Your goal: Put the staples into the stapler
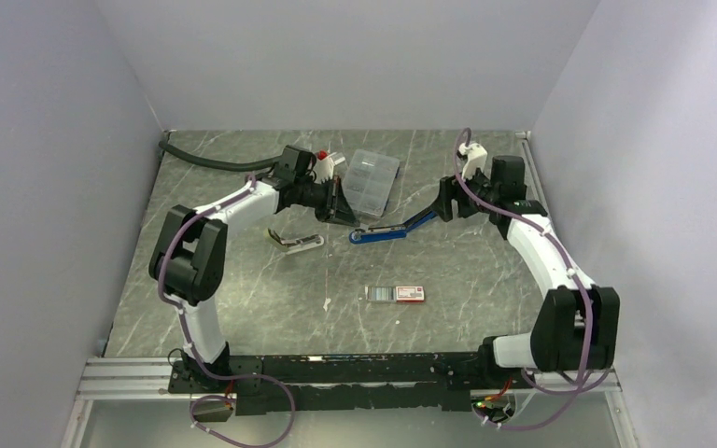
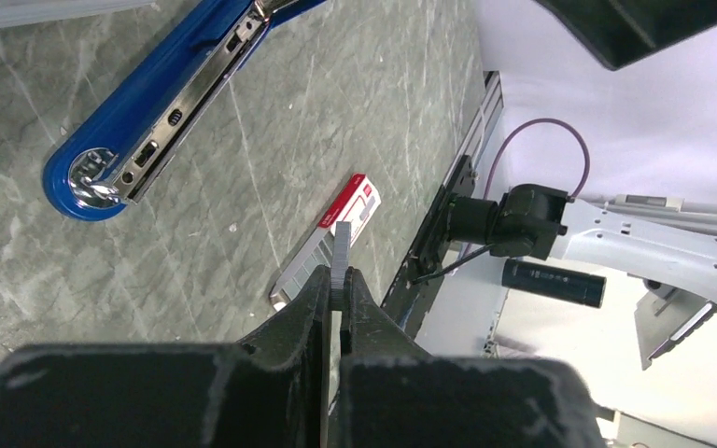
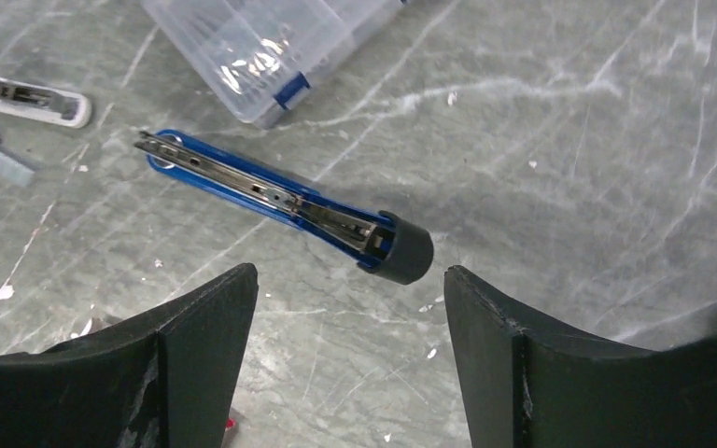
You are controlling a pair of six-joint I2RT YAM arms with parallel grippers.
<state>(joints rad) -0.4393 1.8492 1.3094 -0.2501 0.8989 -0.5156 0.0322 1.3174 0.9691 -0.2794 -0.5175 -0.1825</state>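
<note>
- Nearest the arm bases, mid-table: small white box [image 1: 395, 294] lying flat, red end toward the right arm's side. A dark grey tray is drawn out of its other end. Nothing touches it.
- A white speck [image 1: 327, 303] lies a little to the left of the box.
- Further in, left of centre: a white-and-metal piece [image 1: 295, 244] flat on the grey marbled table [image 1: 243, 308]. Cannot tell what it is.
- Centre: the blue stapler [image 1: 387, 231] lies flat and slantwise. Its rounded nose points toward the left arm, its black-capped end toward the right arm. A metal channel is exposed along its upper face.
- Left gripper [image 2: 341, 297]: fingers pinched tight on a thin grey strip of staples [image 2: 341, 252]. The strip stands on edge and pokes out past the tips. It is held in the air near the stapler's nose, on the far side, with a gap between strip and stapler.
- Right gripper [image 3: 350, 280]: fingers spread wide with nothing between them. It hangs over the black-capped end of the stapler, and from the wrist view the stapler lies clear of both fingers.
- Beyond the stapler: a clear compartment case [image 1: 372, 177] just beside the left gripper.
- Far left corner: a black hose [image 1: 201, 161] lies along the table.
</note>
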